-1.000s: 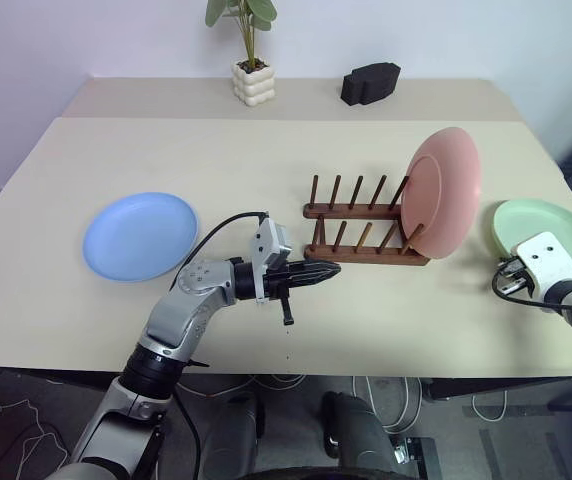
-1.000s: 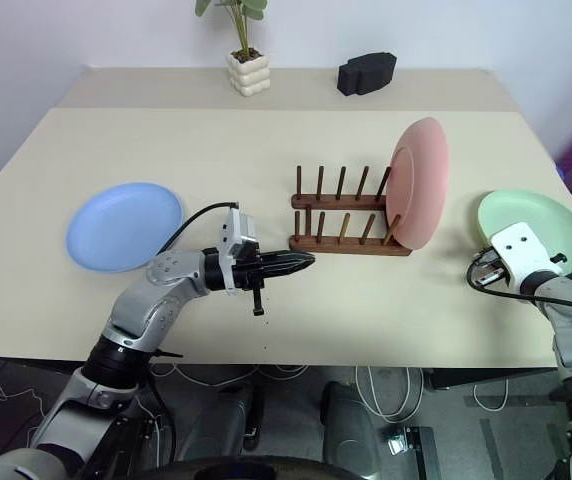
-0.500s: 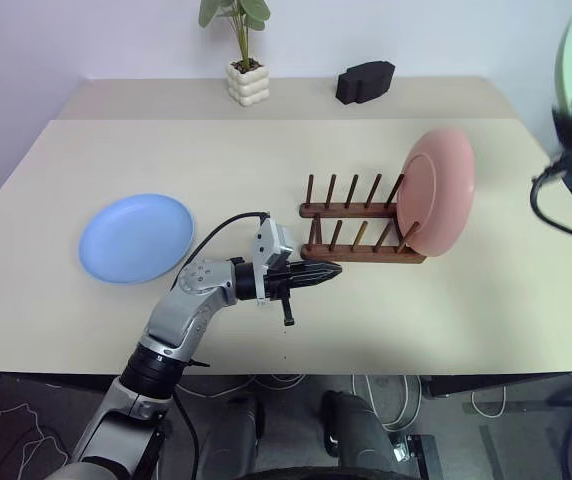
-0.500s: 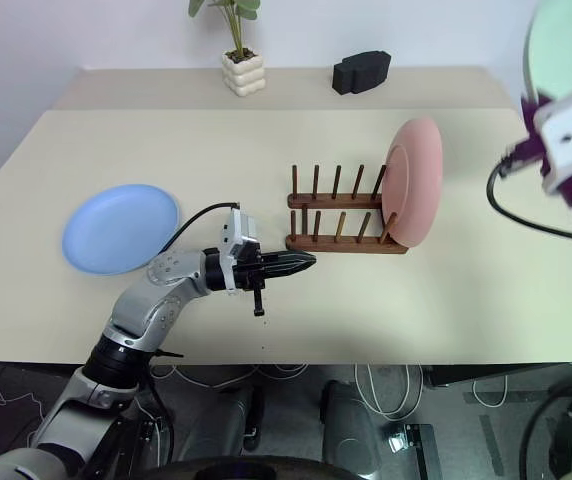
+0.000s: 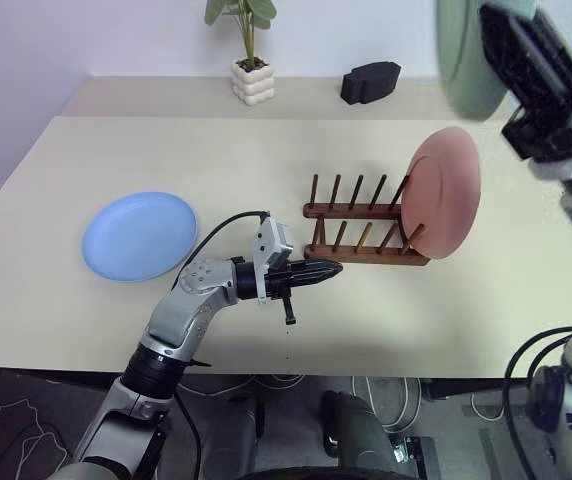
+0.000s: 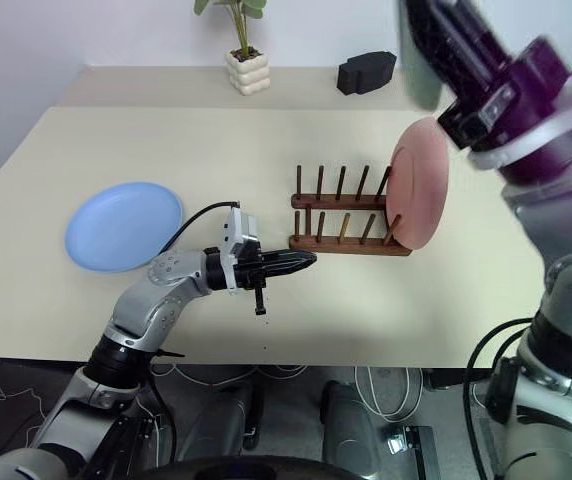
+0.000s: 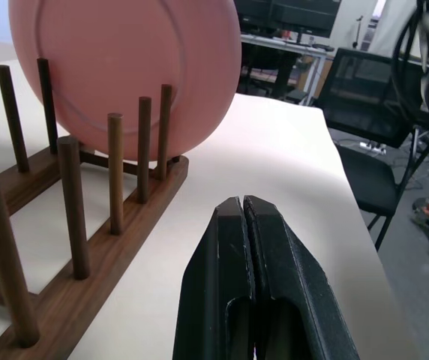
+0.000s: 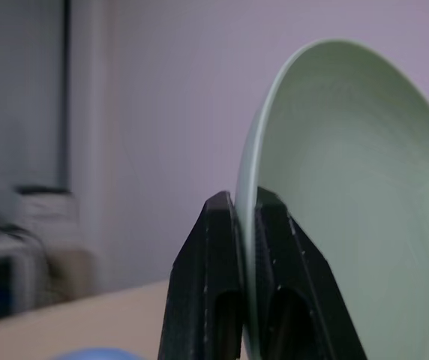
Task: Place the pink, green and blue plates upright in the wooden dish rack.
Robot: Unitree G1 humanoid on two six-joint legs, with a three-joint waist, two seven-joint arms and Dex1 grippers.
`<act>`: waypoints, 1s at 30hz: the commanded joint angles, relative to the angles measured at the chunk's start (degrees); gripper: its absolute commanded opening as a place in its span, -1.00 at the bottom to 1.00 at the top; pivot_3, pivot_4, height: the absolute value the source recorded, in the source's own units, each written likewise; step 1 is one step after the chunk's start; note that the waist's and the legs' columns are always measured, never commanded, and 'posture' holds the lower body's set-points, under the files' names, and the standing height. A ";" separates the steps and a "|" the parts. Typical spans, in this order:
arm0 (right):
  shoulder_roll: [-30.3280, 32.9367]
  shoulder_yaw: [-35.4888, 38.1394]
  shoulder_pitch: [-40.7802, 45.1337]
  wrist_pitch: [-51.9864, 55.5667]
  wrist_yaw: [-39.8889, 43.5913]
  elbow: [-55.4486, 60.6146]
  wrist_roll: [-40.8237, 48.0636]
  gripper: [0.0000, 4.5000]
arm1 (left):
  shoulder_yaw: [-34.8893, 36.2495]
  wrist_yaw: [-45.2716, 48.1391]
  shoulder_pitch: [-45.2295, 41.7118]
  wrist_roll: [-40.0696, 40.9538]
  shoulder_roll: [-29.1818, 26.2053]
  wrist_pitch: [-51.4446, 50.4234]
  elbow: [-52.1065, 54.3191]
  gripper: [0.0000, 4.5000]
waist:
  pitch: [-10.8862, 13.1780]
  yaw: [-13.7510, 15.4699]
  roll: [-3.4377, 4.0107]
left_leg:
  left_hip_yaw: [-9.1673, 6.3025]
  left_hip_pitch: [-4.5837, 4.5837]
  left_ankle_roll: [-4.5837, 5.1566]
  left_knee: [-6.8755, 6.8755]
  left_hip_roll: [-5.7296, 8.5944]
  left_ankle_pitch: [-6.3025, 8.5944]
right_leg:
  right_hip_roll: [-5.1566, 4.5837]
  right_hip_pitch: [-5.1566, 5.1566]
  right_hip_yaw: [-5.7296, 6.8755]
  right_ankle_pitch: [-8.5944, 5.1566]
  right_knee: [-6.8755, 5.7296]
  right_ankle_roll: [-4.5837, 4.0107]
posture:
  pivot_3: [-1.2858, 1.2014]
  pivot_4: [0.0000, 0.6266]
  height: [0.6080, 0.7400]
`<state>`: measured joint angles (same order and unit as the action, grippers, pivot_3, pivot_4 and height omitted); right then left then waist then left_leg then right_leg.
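Green plate [image 8: 349,217] rim pinched in right claw [image 8: 246,214]; left claw [image 7: 243,217] clenched, empty.

Even, bright, diffuse light falls from above on the pale beige bench [image 5: 86,160], leaving only soft, short shadows beneath the dark brown wooden dish rack [image 5: 364,232] and the round light-blue plate [image 5: 140,235]. The raised right arm and its pale green plate [image 5: 466,60] are smeared by motion blur. In the right wrist view the background behind the black tool [image 8: 244,217] is out of focus.
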<state>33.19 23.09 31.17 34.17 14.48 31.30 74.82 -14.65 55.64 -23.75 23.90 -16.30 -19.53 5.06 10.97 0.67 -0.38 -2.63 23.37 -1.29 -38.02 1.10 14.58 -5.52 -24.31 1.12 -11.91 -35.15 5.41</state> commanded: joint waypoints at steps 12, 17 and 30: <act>-6.11 -2.98 -8.75 -0.69 -11.32 -0.77 5.47 -0.99 | 0.63 0.29 -0.22 0.26 -0.30 0.84 1.64 -1.00 | 0.00 -0.05 0.04 | 0.04 0.00 0.00 0.01 0.00 0.00 | 0.03 -0.04 -0.02 0.00 -0.02 0.00 | 0.03 -0.52 1.00; -6.74 -3.96 -9.42 -0.72 -11.89 -1.08 5.61 -0.99 | 0.74 0.21 -0.27 0.32 -0.37 0.78 1.67 -1.00 | 0.00 -0.06 0.04 | 0.04 0.00 0.00 0.01 0.00 0.00 | 0.03 -0.04 -0.03 -0.01 -0.02 0.00 | 0.03 -0.52 1.00; -8.58 -5.49 -10.05 -0.56 -13.96 -2.38 5.67 -0.99 | 1.68 -1.19 -0.39 0.14 -0.58 1.17 2.56 -1.00 | 0.00 -0.07 0.04 | 0.04 0.00 0.00 0.02 0.00 0.00 | 0.03 -0.04 -0.02 -0.01 0.00 0.00 | 0.03 -0.52 1.00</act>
<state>25.01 17.12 20.83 34.17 0.70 27.92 79.77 -14.04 54.65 -23.75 23.90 -16.82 -19.43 5.25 10.97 0.60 -0.34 -2.59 23.37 -1.29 -38.00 1.10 14.59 -5.49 -24.35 1.10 -11.92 -35.16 5.41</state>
